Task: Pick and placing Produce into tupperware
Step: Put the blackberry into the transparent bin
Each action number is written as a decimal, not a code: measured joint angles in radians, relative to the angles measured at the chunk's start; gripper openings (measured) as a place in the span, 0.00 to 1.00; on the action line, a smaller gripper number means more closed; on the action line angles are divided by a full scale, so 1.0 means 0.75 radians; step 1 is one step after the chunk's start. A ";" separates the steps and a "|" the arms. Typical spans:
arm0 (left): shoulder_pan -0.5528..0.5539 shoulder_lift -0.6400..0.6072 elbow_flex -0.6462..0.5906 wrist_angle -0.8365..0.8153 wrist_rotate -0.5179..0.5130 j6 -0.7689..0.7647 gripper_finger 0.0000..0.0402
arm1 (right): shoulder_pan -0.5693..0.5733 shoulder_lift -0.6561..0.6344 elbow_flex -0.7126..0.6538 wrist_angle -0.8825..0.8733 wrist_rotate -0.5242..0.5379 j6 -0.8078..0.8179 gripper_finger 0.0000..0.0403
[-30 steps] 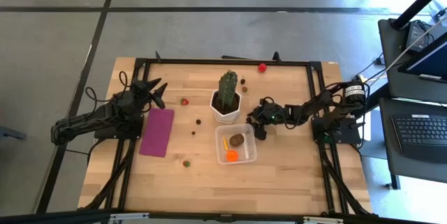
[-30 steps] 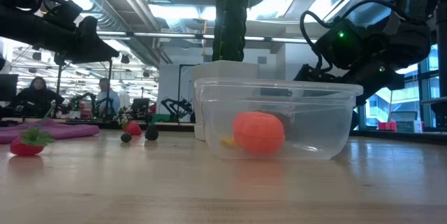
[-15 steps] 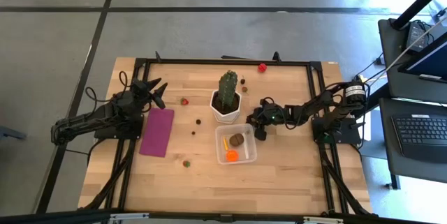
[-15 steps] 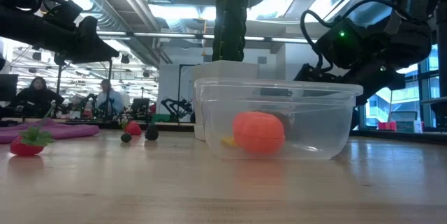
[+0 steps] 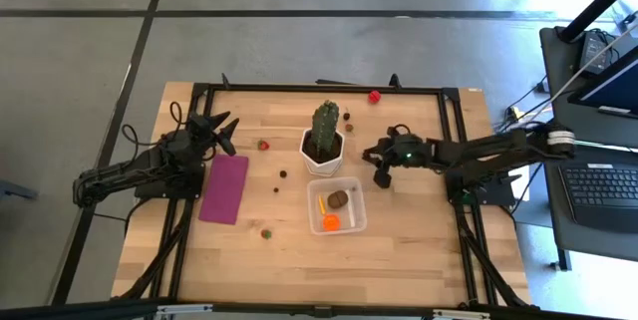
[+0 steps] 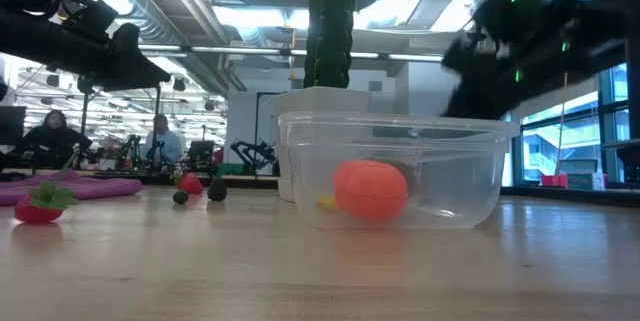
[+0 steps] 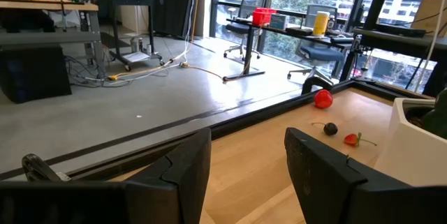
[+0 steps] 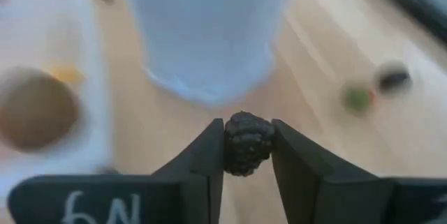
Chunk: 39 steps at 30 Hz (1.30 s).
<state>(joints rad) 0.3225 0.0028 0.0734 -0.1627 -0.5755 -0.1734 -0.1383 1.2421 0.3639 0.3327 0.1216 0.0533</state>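
Right tool [image 8: 246, 155] grips a dark berry [image 8: 247, 144] at the tupperware's [image 5: 355, 222] two o'clock; left tool [image 7: 244, 165] waits, half-open.

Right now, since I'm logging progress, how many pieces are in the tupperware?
3: orange one by the tupperware wall, brown one in the middle, thin yellow one beside it. Smaller bits may be hidden.
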 joint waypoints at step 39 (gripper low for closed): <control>0.000 0.000 0.000 0.000 0.001 0.000 0.44 | 0.440 0.806 1.102 -1.044 -0.090 0.623 0.37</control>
<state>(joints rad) 0.3225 0.0025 0.0734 -0.1627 -0.5751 -0.1731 0.1917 1.8469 1.1902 -0.4499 0.0544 0.5203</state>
